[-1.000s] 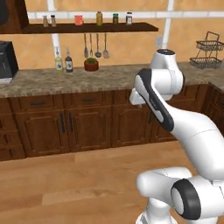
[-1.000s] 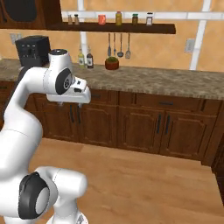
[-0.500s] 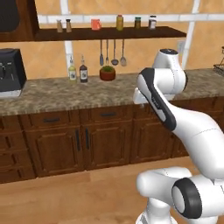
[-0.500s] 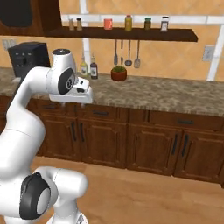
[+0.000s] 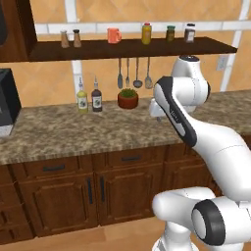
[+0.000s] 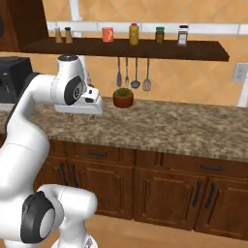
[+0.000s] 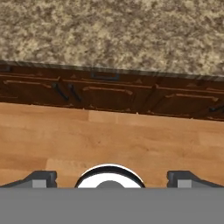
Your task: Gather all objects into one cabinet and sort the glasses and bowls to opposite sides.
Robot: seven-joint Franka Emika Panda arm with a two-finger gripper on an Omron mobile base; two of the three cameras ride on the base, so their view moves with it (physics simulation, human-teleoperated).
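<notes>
One coral-orange cup (image 5: pixel 113 35) (image 6: pixel 107 34) stands on the long dark wall shelf (image 5: pixel 147 48) among spice jars. A slab of the dark reddish-brown cabinet (image 5: pixel 17 29) (image 6: pixel 22 19) shows at the upper left, its door out of frame. The bowls are out of view. My gripper (image 6: pixel 80 115) (image 7: pixel 112 179) hangs above the floor in front of the counter, well below and to the right of the cup. It points down and is open, with nothing between its fingertips (image 7: pixel 43 178). In the left base view the hand (image 5: pixel 156 109) is partly hidden behind the arm.
On the granite counter (image 5: pixel 59 135) stand a black coffee machine (image 5: pixel 7 103), two sauce bottles (image 5: pixel 89 99) and a potted plant (image 5: pixel 128 98). Utensils (image 5: pixel 128 73) hang under the shelf. Base cabinets (image 7: pixel 109 94) and wooden floor (image 7: pixel 109 140) lie below the hand.
The whole picture has slid right and grown larger, so the base has driven left and closer to the counter. The arm keeps its pose and the gripper stays open.
</notes>
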